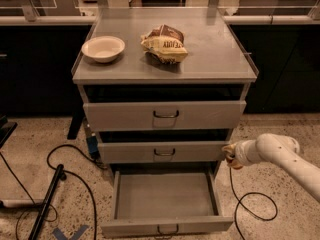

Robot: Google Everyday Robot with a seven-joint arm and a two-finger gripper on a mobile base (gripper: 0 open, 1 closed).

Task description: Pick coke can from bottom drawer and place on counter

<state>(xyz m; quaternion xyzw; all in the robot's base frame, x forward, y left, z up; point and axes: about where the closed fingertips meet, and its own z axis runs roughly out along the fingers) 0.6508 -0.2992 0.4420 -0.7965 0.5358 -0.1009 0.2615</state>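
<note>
While my pincer [229, 154] hangs just beside the right end of the middle drawer [162, 152], higher than the pulled-out bottom drawer [165, 200], I cannot tell whether it grips the coke can, which I cannot make out. On the desk [212, 59] sit a bowl [103, 48] and a snack bag [164, 44], apart.

Bottom drawer [165, 198] open, hand [229, 155] right of middle drawer [150, 153]

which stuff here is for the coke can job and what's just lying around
For the job: bottom drawer, pulled open; counter; gripper, beside the middle drawer's right end; coke can not clearly visible.
Lying about: bowl, snack bag, dark floor rod.
</note>
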